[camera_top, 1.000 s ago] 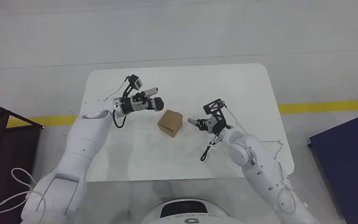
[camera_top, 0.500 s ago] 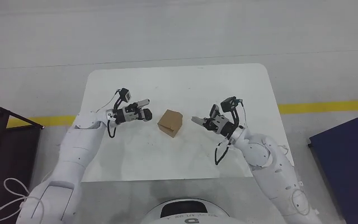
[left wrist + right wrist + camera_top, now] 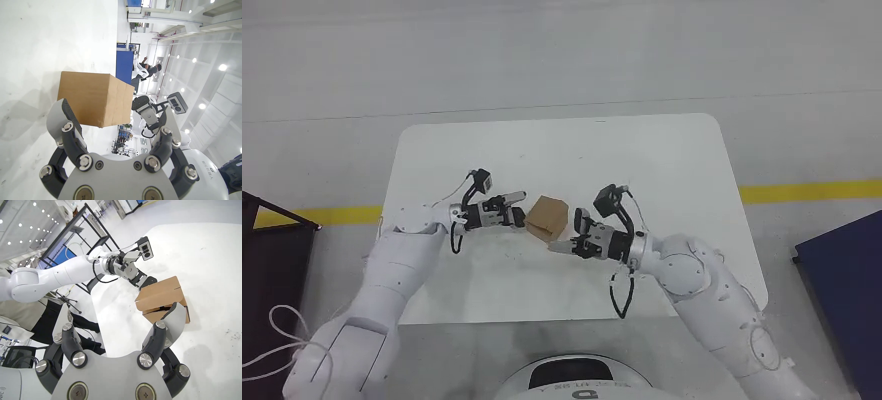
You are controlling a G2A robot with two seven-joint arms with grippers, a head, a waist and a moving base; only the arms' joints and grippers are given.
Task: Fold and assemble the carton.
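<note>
Cardboard carton, brown and box-shaped, one only, sits mid-way on the single white bench between two grippers. The left gripper and right gripper both have jaws spread wide, holding nothing. Whether either touches the carton is hard to make out.

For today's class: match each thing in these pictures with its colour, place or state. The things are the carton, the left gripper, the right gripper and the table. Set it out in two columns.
Things:
1. carton
2. left gripper
3. right gripper
4. table

States:
A. white, bearing the carton
B. open, at the carton's side where the flaps gape
C. brown, between the two grippers
D. open, at the carton's plain side

Pairs: 1-C; 2-D; 3-B; 4-A
</note>
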